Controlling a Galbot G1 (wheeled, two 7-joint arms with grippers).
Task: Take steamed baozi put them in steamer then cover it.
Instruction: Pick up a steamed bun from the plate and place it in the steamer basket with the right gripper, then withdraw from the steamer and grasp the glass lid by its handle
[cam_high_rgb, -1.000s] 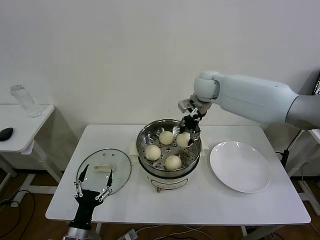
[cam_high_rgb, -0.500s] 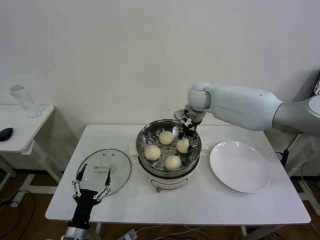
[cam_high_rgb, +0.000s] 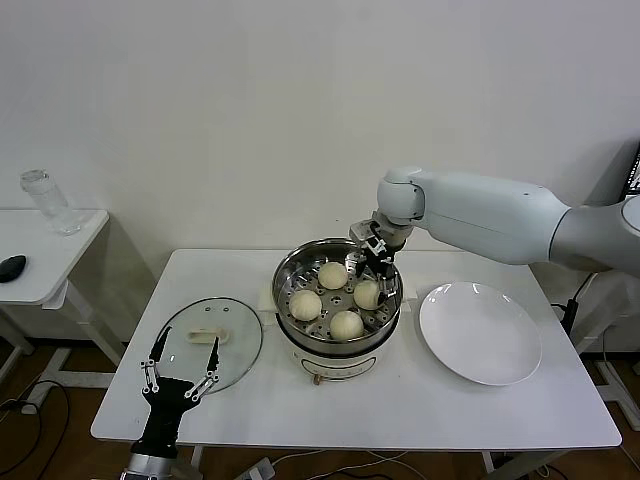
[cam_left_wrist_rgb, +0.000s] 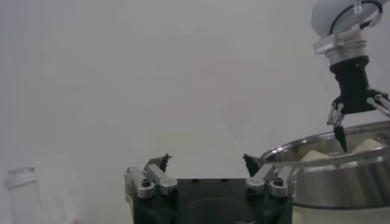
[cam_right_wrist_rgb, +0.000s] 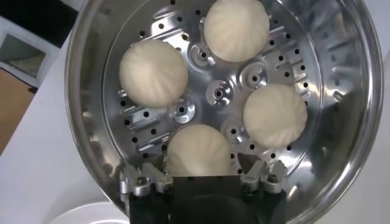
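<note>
In the middle of the bench (cam_high_rgb: 420, 405) stands the steamer (cam_high_rgb: 338, 340), with all four baozi on its perforated floor: one at the back (cam_high_rgb: 332, 275), one to the left (cam_high_rgb: 306, 304), one in front (cam_high_rgb: 346, 325) and one to the right (cam_high_rgb: 367, 293). The right claw (cam_high_rgb: 381, 268) hangs over the back right rim, just above that last baozi, its fingers spread and holding nothing; in the right wrist view the bun (cam_right_wrist_rgb: 198, 151) lies free between them. The cover (cam_high_rgb: 207, 343) lies flat on the bench left of the steamer. The left claw (cam_high_rgb: 182, 371) hovers at the bench's front left edge near the cover, wide open and empty. A white plate (cam_high_rgb: 481, 333) sits right of the steamer.
</note>
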